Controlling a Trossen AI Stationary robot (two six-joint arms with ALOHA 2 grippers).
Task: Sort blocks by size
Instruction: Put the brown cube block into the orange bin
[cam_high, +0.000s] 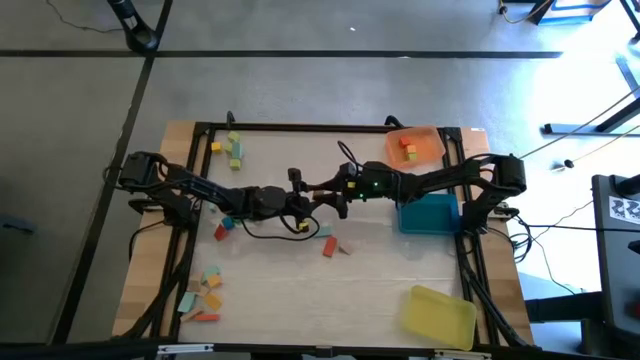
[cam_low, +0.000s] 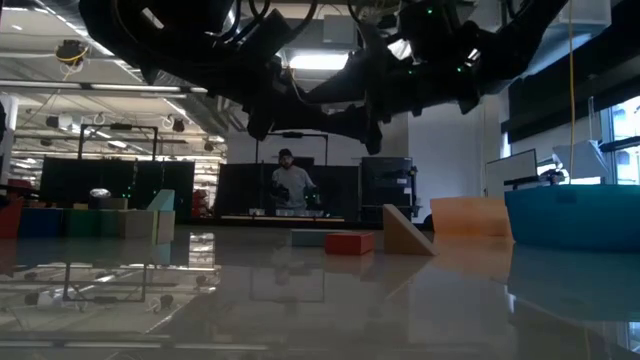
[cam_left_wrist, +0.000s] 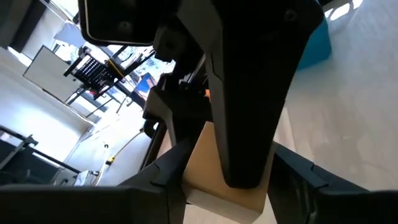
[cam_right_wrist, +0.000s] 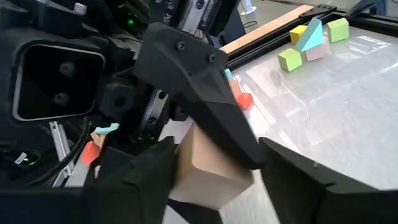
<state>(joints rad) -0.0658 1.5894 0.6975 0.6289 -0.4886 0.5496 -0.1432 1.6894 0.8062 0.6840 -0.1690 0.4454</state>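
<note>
High view: left tool and right tool met mid-bench, above loose blocks; more blocks in the orange tray, blue tray beside it.

Low view: red block and tan wedge on the bench, a person far behind.

Left wrist view: tan block clamped between left fingers.

Right wrist view: same tan block between right fingers; contact unclear. No readable writing.

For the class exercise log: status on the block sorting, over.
Left tool shut on tan block, above mid-table. Right tool at the same block, grip unclear. Nothing blocking between them.
</note>
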